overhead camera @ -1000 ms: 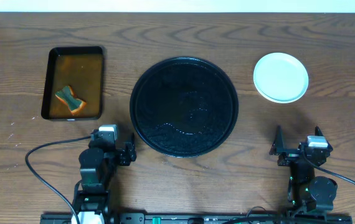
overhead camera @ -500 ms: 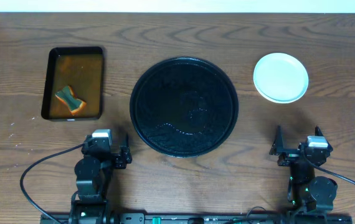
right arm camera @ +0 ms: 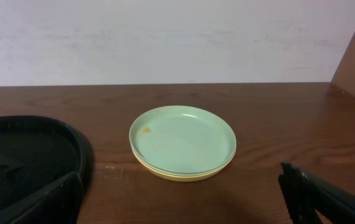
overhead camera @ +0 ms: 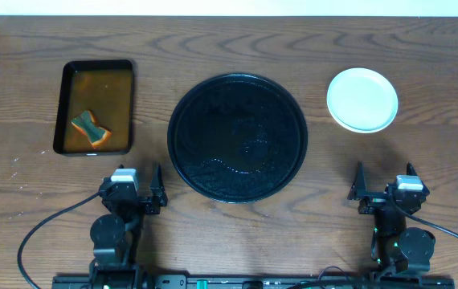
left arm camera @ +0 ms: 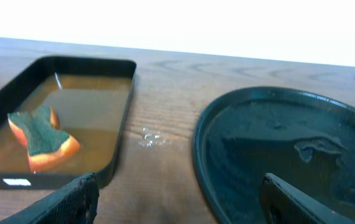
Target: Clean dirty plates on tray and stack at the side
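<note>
The round black tray (overhead camera: 238, 136) sits mid-table with only wet streaks on it; it also shows in the left wrist view (left arm camera: 289, 155) and at the left of the right wrist view (right arm camera: 22, 155). The plates (overhead camera: 362, 99) are stacked at the far right, a mint-blue one on top with a small orange speck, a yellow rim below (right arm camera: 182, 144). My left gripper (overhead camera: 142, 195) is open and empty near the tray's front left (left arm camera: 177, 202). My right gripper (overhead camera: 383, 191) is open and empty, in front of the stack (right arm camera: 180, 202).
A rectangular black tray (overhead camera: 95, 107) of orange-brown liquid with a green-and-orange sponge (overhead camera: 90, 128) lies at the far left; it also shows in the left wrist view (left arm camera: 53, 124). A few water drops (left arm camera: 149, 137) lie on the wood between the two trays.
My left arm has risen and a little left, gripper still open. The right arm, tray and plates have not moved.
</note>
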Available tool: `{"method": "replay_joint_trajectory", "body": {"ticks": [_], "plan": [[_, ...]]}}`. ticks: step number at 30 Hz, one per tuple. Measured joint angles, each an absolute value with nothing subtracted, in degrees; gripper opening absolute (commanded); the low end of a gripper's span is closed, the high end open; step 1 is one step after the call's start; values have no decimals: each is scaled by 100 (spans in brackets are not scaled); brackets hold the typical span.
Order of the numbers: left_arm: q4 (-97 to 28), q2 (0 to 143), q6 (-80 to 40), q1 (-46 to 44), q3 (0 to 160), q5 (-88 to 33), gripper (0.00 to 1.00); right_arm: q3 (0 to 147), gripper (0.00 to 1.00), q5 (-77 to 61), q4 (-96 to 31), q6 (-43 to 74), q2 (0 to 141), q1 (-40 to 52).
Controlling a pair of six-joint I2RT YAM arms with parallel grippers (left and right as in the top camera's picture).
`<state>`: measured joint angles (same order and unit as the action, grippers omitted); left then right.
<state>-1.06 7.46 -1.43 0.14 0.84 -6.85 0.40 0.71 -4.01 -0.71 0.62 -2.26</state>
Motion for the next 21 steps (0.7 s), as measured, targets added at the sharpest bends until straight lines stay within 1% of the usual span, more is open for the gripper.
{"method": "replay_joint_trajectory", "body": {"ticks": [11,21], "plan": [[-113,84,1,14,89,-661,82,40,99,71,-403,-71,62,-226],[-119,62,198,14,89,-639,82,40,99,71,-401,-71,62,-226]]}}
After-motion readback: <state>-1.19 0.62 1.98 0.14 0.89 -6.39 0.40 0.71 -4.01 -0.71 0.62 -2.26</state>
